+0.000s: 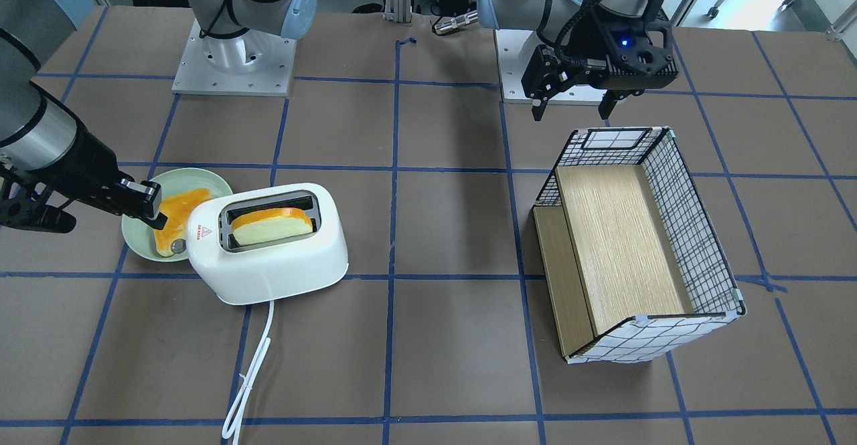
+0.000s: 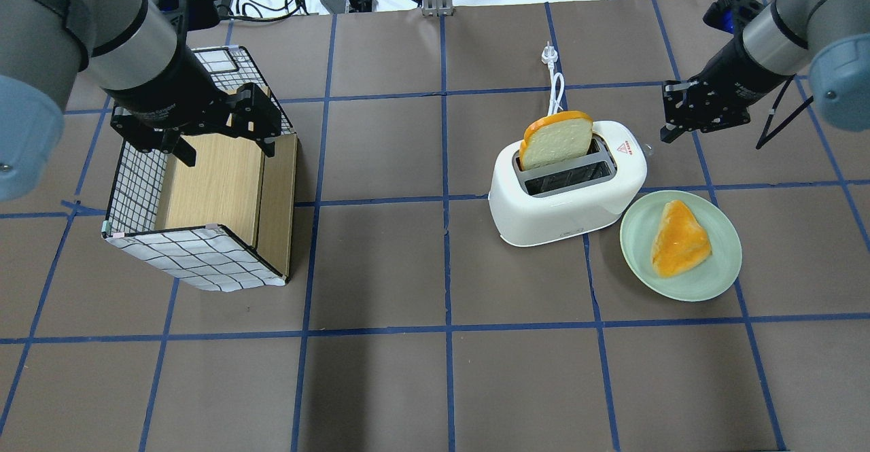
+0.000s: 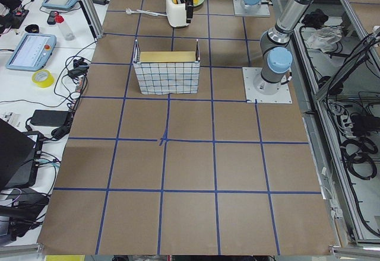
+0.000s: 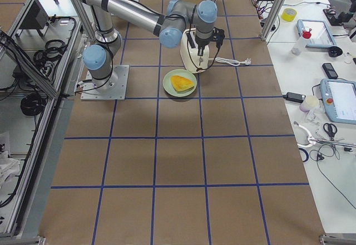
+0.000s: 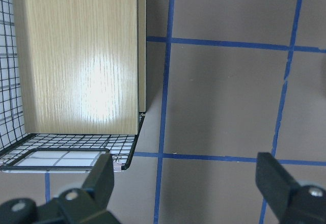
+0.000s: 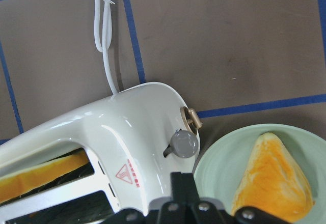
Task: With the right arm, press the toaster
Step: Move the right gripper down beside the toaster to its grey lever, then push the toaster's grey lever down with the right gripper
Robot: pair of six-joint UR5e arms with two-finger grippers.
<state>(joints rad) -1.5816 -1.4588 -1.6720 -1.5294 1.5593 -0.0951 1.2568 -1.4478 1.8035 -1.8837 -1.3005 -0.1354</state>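
Observation:
The white toaster (image 1: 268,264) stands on the table with a bread slice (image 1: 271,225) upright in one slot. It also shows in the overhead view (image 2: 564,200) and in the right wrist view (image 6: 127,142). Its grey lever knob (image 6: 184,144) is at the end that faces the plate. My right gripper (image 1: 152,209) is shut and empty. It hovers beside that end of the toaster, a small gap away, as the overhead view (image 2: 669,132) also shows. In the right wrist view its fingertips (image 6: 182,178) sit just below the lever knob. My left gripper (image 1: 571,112) is open and empty above the basket.
A green plate (image 2: 720,275) with a piece of orange-crusted bread (image 2: 680,238) lies next to the toaster. The toaster's white cord (image 1: 254,365) trails across the table. A wire basket (image 2: 197,262) with a wooden insert stands under my left gripper (image 2: 226,151).

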